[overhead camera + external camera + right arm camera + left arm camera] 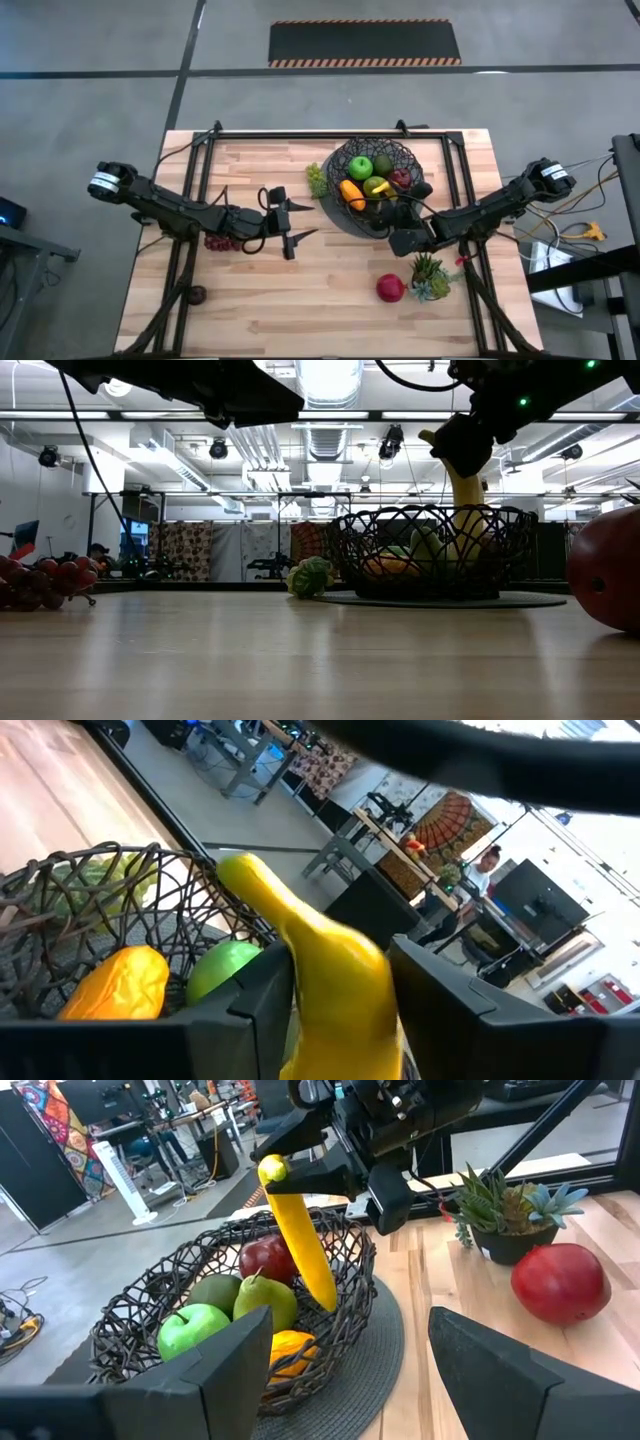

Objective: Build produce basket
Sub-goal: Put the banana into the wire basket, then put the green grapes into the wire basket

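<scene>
The right gripper (335, 1175) is positioned over the near rim of the round black woven-wire basket (340, 165). Its two dark fingers are closed narrowly on one yellow toy banana (300, 1240), which is held upright with its lower end inside the basket. The left gripper (292, 222) is held above the bare wooden table (260, 310) left of the basket, its fingers spread and holding nothing.

Inside the basket are counted one green apple (192, 1330), one green pear (265, 1300), one dark green avocado, one dark red apple (265, 1260) and one orange piece (285, 1352). On the table are counted one large red fruit (390, 288), one purple grape bunch (218, 241), one green grape bunch (317, 180) and one small spiky potted plant (430, 275).
</scene>
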Robot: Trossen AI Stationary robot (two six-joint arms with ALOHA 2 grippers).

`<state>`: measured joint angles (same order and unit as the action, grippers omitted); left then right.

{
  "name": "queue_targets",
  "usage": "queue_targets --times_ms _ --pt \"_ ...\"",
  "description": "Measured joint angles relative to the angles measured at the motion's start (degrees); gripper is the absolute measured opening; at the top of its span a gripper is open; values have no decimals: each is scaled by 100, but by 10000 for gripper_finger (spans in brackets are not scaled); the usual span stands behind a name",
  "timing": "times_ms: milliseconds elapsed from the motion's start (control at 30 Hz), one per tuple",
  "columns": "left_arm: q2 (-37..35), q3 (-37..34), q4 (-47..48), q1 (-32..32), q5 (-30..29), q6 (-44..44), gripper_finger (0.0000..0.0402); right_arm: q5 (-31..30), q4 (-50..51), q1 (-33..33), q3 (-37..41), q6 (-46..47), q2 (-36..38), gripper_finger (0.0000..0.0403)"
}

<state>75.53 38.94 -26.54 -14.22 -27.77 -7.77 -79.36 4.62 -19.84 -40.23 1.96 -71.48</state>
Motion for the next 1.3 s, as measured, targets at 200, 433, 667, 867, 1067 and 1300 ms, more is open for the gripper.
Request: queue_targets --times_ms 200,433,667,867,1067,1300 --pt "0 0 1 0 2 0 251 51 0 0 0 30 0 185" --pt "0 0 0 0 2 0 251 39 -17 -2 0 103 2 202" --pt "0 -2 0 0 2 11 251 -24 -20 0 -245 -82 55 203" --pt "0 -2 -1 0 2 -2 251 -23 -18 -2 -435 -259 78 203" --pt "0 -2 1 0 2 -9 251 -8 -15 -17 -537 -508 159 202" --pt "0 -2 1 195 4 -60 251 1453 -20 98 -737 -867 336 169"
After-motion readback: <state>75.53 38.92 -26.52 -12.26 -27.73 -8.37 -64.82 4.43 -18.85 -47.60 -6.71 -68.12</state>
